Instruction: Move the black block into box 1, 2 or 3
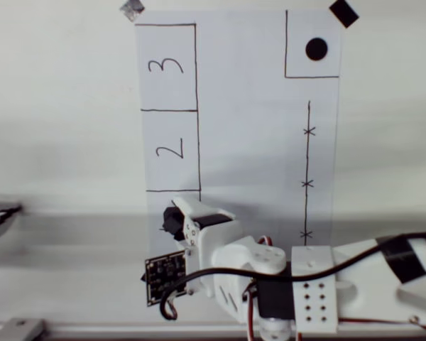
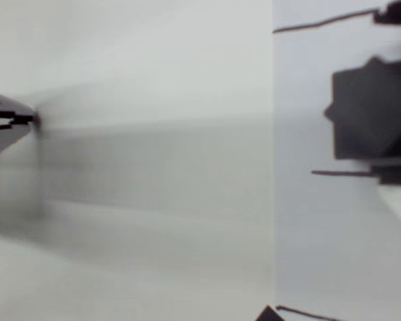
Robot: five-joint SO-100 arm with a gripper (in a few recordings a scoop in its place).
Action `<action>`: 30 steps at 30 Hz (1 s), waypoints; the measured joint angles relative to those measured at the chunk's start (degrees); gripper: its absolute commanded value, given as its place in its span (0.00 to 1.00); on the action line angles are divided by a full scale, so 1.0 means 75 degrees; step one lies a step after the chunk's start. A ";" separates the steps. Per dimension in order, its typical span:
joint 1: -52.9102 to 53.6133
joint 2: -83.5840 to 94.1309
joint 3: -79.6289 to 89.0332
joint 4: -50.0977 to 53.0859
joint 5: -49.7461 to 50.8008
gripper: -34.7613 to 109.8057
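Note:
The black block (image 1: 172,221) sits at the tip of my gripper (image 1: 179,223), which is partly open around it. It lies just below the line under box 2 (image 1: 170,149), over the top of box 1 (image 1: 156,202). My arm covers the rest of that box and its number. In the wrist view the block (image 2: 369,110) looms large and tilted at the right edge above the white paper (image 2: 307,241). A pale finger (image 2: 397,204) lies just under it. Box 3 (image 1: 167,66) lies at the far end of the column.
A smaller drawn square with a black dot (image 1: 316,48) is at the paper's top right, above a line with cross marks (image 1: 307,183). Tape squares (image 1: 343,12) hold the paper's corners. A dark pointed object (image 1: 1,213) pokes in at the left edge. A metal rail (image 1: 92,329) runs along the bottom.

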 measured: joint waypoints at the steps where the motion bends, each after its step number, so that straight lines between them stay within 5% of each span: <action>1: 0.0000 0.0000 0.0000 0.0000 0.0000 0.38; 30: -0.0129 0.0035 0.0246 -0.0023 0.0000 0.41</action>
